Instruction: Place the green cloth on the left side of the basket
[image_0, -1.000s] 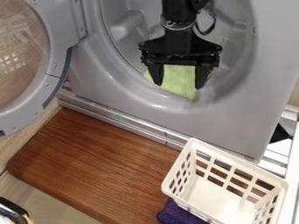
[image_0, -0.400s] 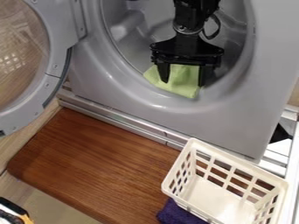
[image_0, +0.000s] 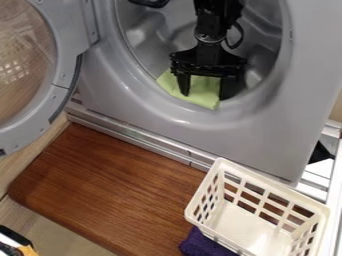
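Green cloth (image_0: 203, 89) lay on the washing machine's lower drum rim (image_0: 175, 107), nudged slightly doorward alongside the gripper (image_0: 205, 95), whose fingers were spread over it, unclenched, so grasp and carry apparently remained to be done; white plastic basket (image_0: 247, 225) unmoved since the earlier frame.

brown wooden board (image_0: 107, 190), white basket (image_0: 247, 227) and purple cloth (image_0: 204, 246) on it
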